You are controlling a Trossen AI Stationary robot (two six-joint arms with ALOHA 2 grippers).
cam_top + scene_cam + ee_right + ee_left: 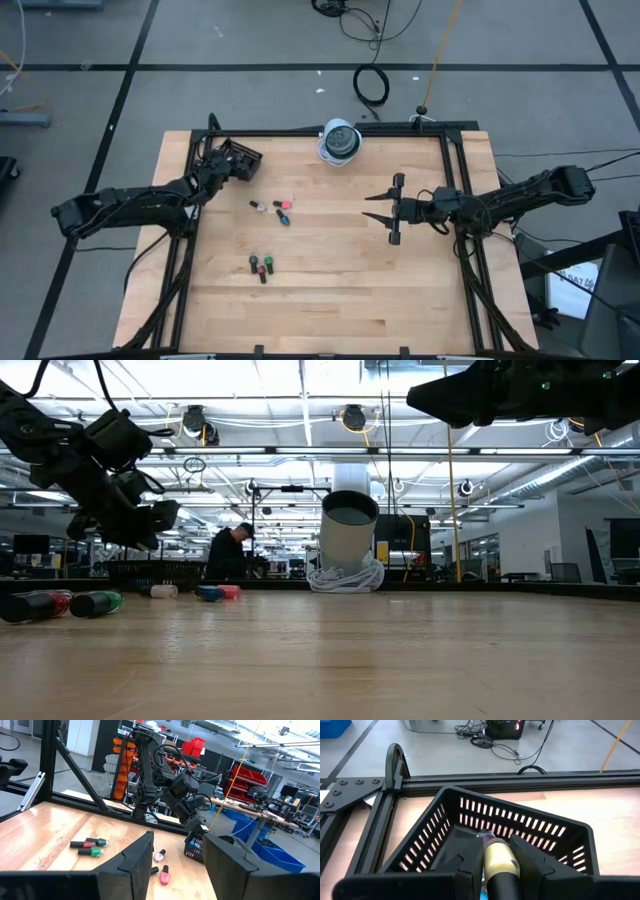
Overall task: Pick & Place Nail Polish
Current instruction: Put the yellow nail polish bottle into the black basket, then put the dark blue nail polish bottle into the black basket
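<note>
My left gripper (222, 163) is shut on a pale yellow nail polish bottle (498, 860) with a dark cap. It holds the bottle over the inside of the black slotted basket (530, 827) at the table's far left. Several other nail polish bottles lie on their sides on the table. One group (272, 208) lies near the basket, another (261, 266) nearer the front. They also show in the right wrist view (90, 847). My right gripper (366, 206) is open and empty above the table's right half, pointing toward the left. My left gripper pinches the bottle's yellow body (490, 857) between its two fingers. The bottle lies along the fingers, its dark cap (502, 887) toward the wrist and its base (486, 838) at the fingertips. The fingers slant down from the table's left over the basket's rim. The bottle is above the basket's floor.
A white cylinder with a coiled cable (340, 141) stands at the table's far edge, in the middle. A black metal frame (455, 190) runs round the table. A person (232, 552) shows far off in the room behind.
</note>
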